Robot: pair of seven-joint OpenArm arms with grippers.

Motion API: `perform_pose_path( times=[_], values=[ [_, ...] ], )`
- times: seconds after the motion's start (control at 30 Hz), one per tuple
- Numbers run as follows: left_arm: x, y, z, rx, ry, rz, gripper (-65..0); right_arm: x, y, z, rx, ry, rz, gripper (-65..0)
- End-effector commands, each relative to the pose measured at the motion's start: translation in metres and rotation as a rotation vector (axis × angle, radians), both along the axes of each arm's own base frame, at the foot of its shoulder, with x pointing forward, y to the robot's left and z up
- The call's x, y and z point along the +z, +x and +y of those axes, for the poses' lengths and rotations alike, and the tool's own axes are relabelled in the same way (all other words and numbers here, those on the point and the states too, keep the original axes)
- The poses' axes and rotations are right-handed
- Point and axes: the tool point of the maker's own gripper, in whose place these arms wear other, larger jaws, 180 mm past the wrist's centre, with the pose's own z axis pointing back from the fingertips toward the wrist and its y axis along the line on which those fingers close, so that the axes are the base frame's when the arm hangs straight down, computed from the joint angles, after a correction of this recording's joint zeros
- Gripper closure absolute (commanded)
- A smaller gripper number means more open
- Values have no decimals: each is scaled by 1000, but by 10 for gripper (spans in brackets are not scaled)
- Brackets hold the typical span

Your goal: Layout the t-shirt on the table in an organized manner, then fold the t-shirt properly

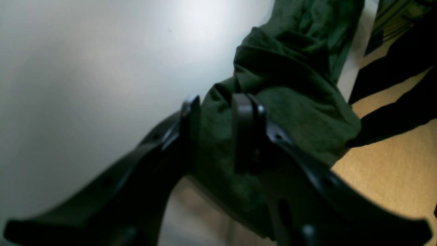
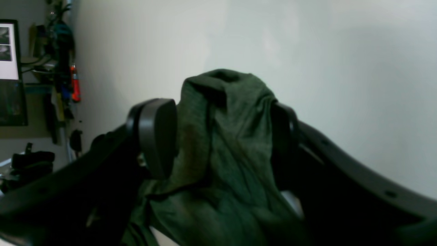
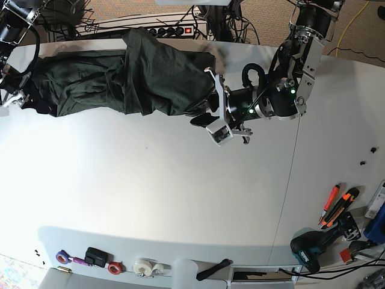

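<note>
Your t-shirt (image 3: 126, 75) is stretched in a long, rumpled band along the far edge of the table (image 3: 150, 198), running from the far left corner toward the middle of that edge. It is bunched and creased, with heavy folds across the middle of the band.

Your left gripper (image 1: 215, 112) sits at the shirt's inner end, near the middle of the far edge. From its wrist camera you see dark green cloth lying beyond the two black fingers (image 1: 244, 131), so it is not holding the t-shirt. In the base view that end of the fabric lies on the table, not in the jaws.

Your right gripper (image 2: 222, 133) is at the other end, by the far left corner. Its jaws stand wide, and green knit shows between the pads (image 2: 158, 136), but it is not gripping the t-shirt either.

Along the near edge lie tape rolls (image 3: 144, 267), and toward the near right corner sit a drill (image 3: 313, 247) and orange-handled cutters (image 3: 337, 205).
</note>
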Motion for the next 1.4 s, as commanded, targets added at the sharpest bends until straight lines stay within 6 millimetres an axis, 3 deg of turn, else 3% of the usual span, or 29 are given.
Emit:
perform_pose_path(
  times=[0.0, 0.13, 0.5, 0.77, 0.83, 0.93, 0.97, 1.17, 1.37],
  values=[
    [16, 4, -4, -1, -46, -36, -151, -10, -15, 2, 55, -23, 84, -394],
    [16, 4, -4, -1, -46, -35, -151, -7, -12, 4, 45, -2, 60, -394],
    [16, 4, -4, 0, -46, -36, -151, -26, -53, 4, 38, 12, 151, -394],
    [15, 6, -3, 4, -37, -45, -151, -29, -59, 5, 37, 13, 165, -391],
    [15, 6, -3, 4, -38, -45, -151, -28, -59, 5, 35, 16, 161, -337],
    [15, 6, -3, 5, -38, -45, -151, -22, -52, 6, 19, 41, 121, -58],
    [15, 6, -3, 5, -38, -45, -151, -18, -48, 6, 9, 57, 95, 0],
    [15, 9, 1, 18, -30, -50, -150, -7, -37, 8, 32, 39, 52, 0],
    [16, 27, 29, 113, -14, -55, -150, 26, -10, 19, 139, -57, -54, 0]
  ],
)
